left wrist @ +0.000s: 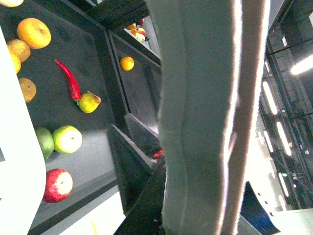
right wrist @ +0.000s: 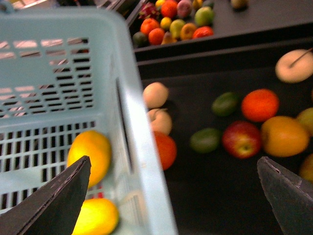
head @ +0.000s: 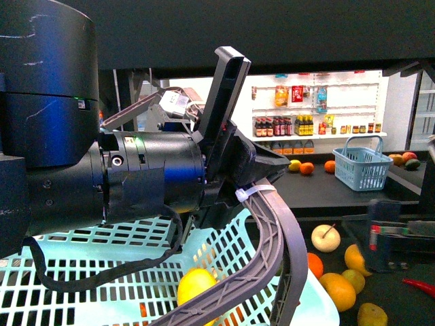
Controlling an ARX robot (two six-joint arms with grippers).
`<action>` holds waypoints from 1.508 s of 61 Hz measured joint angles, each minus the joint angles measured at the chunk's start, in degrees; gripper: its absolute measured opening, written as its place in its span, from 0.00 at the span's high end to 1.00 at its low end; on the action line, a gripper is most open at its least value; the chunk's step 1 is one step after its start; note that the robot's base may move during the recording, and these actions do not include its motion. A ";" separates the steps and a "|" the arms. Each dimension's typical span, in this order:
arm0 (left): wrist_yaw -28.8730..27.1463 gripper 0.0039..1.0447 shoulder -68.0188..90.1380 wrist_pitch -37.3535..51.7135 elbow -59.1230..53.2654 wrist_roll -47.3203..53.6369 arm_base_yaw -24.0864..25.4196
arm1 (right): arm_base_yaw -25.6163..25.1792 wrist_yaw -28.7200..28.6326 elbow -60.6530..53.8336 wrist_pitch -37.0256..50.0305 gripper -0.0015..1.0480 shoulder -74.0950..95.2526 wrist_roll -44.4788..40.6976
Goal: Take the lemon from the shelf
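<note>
A bright-yellow lemon (head: 196,285) lies inside the light-blue basket (head: 81,285). In the right wrist view the lemon (right wrist: 96,217) sits beside a more orange-yellow fruit (right wrist: 89,156). My left gripper (head: 262,182) is shut on the basket handle (head: 282,238), a grey band that fills the left wrist view (left wrist: 195,122). My right gripper (right wrist: 173,196) is open, with one finger over the basket (right wrist: 146,161) and the other over the black shelf deck (right wrist: 220,196). Nothing is between its fingers.
Loose fruit lies on the shelf (head: 319,190) beside the basket: a cream round fruit (head: 325,238), oranges (right wrist: 259,104), a red apple (right wrist: 242,138), green fruit (right wrist: 205,140), a red chili (left wrist: 71,83). A small blue basket (head: 362,163) stands on the far deck before white wall shelving (head: 306,125).
</note>
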 joint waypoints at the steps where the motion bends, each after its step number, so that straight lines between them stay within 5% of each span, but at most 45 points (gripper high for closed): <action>1: -0.09 0.94 0.00 0.00 0.00 -0.02 0.00 | -0.50 0.15 -0.87 -1.18 0.02 -1.86 -1.03; 26: 0.11 0.94 0.02 0.00 0.00 -0.02 0.00 | -12.31 -3.10 -14.05 -29.49 0.04 -49.37 -9.20; 35: -0.02 0.94 0.02 0.00 0.00 0.07 0.00 | -13.92 -3.28 -17.00 -46.34 0.26 -69.55 -9.42; 38: -0.07 0.94 0.02 0.00 0.00 0.04 0.00 | -11.56 1.53 -18.40 -50.77 0.35 -76.32 -9.42; 44: -0.09 0.94 0.02 0.00 0.00 -0.04 0.00 | -6.36 4.46 -20.17 -51.32 0.53 -82.23 -9.57; 58: -0.04 0.94 0.02 0.00 0.00 0.07 -0.09 | -5.95 5.14 -24.81 -50.40 0.95 -84.91 -9.62; 92: -0.09 0.94 0.02 0.00 0.00 0.02 -0.09 | -5.90 5.33 -30.67 -49.35 0.93 -89.90 -9.64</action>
